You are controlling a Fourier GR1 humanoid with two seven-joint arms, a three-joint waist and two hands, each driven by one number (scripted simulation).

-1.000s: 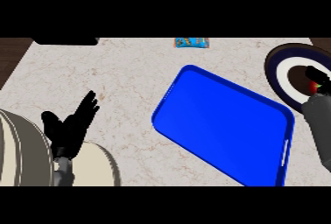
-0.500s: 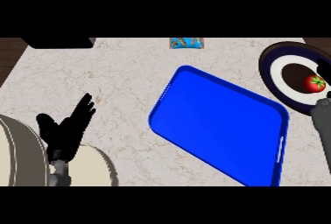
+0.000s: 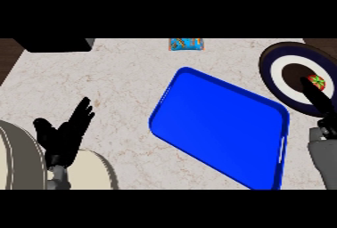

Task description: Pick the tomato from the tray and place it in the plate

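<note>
Head view: nearest us, our left robot hand (image 3: 66,133) rests released on the desk (image 3: 118,89), fingers straight and up. Our right robot hand (image 3: 318,99) has straight, unclenched fingers just beside the tomato (image 3: 317,81), which sits in the plate (image 3: 280,73) beyond its fingertips. We judge the placing done; to finish well, we should draw this hand away without nudging the tomato. One tray (image 3: 223,129) lies left of it, one plate, one tomato, and farther off one small blue packet (image 3: 186,43).
</note>
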